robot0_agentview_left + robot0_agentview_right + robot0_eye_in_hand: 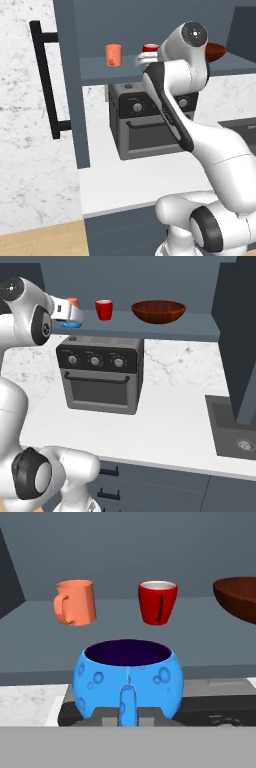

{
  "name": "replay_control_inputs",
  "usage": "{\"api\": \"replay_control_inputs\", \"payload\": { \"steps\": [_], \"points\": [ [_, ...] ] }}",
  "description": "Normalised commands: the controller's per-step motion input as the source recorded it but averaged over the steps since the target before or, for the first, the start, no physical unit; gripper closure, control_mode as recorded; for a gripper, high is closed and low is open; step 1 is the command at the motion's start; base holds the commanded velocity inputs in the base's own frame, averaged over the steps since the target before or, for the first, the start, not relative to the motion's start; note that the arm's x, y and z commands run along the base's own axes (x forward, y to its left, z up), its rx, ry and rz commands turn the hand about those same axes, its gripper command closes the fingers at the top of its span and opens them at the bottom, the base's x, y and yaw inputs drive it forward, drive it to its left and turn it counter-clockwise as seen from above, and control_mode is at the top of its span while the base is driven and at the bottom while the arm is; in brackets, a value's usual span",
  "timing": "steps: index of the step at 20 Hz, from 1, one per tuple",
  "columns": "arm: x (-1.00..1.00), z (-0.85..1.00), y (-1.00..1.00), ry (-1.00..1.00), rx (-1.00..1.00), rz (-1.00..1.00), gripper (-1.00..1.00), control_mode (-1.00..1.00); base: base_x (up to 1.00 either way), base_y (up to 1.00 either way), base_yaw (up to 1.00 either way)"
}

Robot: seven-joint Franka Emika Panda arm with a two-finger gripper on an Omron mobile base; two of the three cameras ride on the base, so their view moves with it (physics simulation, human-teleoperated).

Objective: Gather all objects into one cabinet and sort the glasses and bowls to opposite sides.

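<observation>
The claw (128,714) is shown closed on the handle of the small blue mug (128,674), which is carried just short of the shelf (200,647) front edge of the open cabinet (72,90), above the toaster oven (100,376) on the tabletop (165,426). Beyond the claw, on the shelf, the orange tumbler (76,602) is seen ahead to one side, the red cup (157,602) straight ahead, and the dark brown bowl (237,602) off to the other side, all well apart. A thin pinch on the handle is judged the main risk: the mug could tilt or slip if it brushes the shelf lip, and a straight advance could knock the red cup. The brown bowl is cut off at the hand view's edge, the claw's fingers are outside the blue mug, on either side of its handle, and the arm covers much of the shelf in the left base view.
</observation>
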Motion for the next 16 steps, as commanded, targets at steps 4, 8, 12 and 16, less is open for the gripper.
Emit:
{"api": "replay_control_inputs", "payload": {
  "steps": [4,8,12,16],
  "points": [
    [0.37,-0.26,0.0,0.0,0.0,0.0,1.0,-1.0,0.0,0.0,0.0],
    [0.31,-0.3,0.0,0.0,0.0,0.0,1.0,-1.0,0.0,0.0,0.0],
    [0.32,-0.19,0.07,0.01,0.0,0.0,1.0,-1.0,0.0,0.0,0.0],
    [0.42,0.0,0.12,0.0,0.0,0.0,1.0,-1.0,0.0,0.0,0.0]
  ]
}}
